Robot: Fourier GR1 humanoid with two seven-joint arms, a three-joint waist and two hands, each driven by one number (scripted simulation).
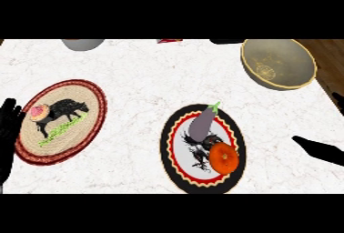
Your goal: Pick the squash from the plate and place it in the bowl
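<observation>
White marble counter (134, 82) carries a tan speckled bowl (279, 63) far right and a black-rimmed plate (176, 157) centre. On it lies the orange squash (224, 158) beside a purple eggplant (200, 124). Right hand (319, 149), released, should approach low, clearing the eggplant. Left hand (9, 125) rests open.
</observation>
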